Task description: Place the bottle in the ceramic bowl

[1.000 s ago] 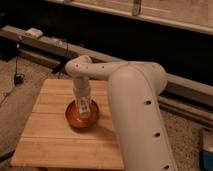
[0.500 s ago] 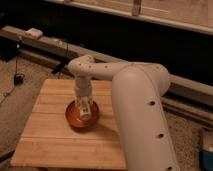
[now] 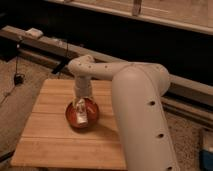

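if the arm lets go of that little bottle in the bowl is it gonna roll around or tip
The bottle sits over the ceramic bowl, under the gripper. It looks small, so probably light. Its round body could roll, but the bowl's curved sides would likely catch it. Released upright, it may tip over.

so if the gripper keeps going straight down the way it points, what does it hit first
Probably the bottle, right under the gripper, then the ceramic bowl beneath it on the wooden table. Depth is hard to judge here.

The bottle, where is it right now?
In the camera view, the bottle sits inside the ceramic bowl on the wooden table, directly under the end effector.
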Available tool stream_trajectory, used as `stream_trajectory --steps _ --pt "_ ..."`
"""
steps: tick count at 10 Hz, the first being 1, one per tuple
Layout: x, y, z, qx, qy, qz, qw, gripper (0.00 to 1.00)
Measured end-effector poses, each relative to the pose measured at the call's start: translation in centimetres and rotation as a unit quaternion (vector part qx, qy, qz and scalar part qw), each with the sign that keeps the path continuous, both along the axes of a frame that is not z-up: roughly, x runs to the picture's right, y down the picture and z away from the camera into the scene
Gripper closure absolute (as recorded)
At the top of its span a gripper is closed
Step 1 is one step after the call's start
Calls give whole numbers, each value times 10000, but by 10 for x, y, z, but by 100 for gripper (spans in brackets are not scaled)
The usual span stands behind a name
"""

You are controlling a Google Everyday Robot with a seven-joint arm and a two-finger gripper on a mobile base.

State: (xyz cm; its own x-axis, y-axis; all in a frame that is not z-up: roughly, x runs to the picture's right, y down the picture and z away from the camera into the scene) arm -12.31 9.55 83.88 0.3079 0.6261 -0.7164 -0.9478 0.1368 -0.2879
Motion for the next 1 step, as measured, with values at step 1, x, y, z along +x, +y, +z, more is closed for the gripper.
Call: stream_trajectory --steps 1 --pt "0 0 0 1 0 1 10000 30"
